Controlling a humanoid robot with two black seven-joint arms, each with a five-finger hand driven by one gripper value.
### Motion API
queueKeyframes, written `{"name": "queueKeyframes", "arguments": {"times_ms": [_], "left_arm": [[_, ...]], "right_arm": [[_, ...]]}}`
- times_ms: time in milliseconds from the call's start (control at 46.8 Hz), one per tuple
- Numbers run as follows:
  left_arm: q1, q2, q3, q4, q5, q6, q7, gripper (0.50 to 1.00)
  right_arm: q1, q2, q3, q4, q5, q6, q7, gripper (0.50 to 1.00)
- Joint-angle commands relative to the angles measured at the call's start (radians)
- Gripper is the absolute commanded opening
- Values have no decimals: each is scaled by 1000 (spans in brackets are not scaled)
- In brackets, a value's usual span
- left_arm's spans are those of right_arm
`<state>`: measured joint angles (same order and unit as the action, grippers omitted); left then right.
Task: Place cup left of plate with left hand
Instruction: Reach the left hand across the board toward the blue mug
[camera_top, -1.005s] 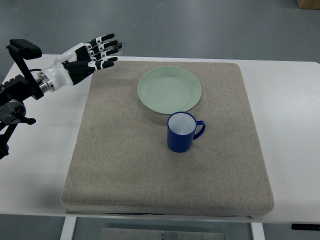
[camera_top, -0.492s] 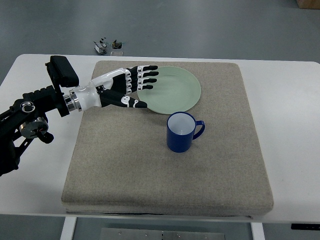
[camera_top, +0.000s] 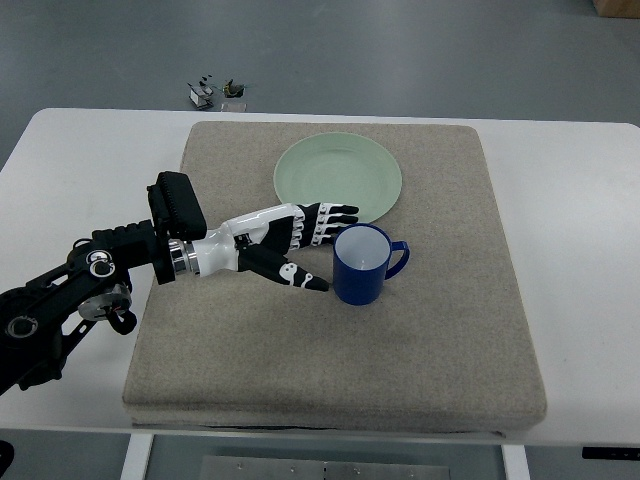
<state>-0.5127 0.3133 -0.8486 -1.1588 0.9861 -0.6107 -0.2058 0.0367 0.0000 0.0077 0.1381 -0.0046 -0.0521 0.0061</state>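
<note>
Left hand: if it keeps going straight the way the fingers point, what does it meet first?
Most likely the blue cup. The left hand is open, pointing right, fingertips just short of its left wall. Height can't be judged from above.

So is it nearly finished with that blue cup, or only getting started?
Only getting started. The left hand is right beside the cup, fingers spread and not closed around it. The cup stands on the mat just in front of the plate, toward its right side. Still to do: grip the cup, carry it to the bare mat left of the plate, set it down and let go.
</note>
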Motion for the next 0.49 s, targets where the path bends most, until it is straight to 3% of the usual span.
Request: {"name": "queueKeyframes", "arguments": {"times_ms": [0, 470], "left_arm": [[-4, -17, -3, 33, 2, 14, 2, 996], [-23, -117, 6, 143, 19, 63, 5, 996]], "right_arm": [[0, 0, 0, 0, 0, 0, 0, 934], [0, 0, 0, 0, 0, 0, 0, 934]]}}
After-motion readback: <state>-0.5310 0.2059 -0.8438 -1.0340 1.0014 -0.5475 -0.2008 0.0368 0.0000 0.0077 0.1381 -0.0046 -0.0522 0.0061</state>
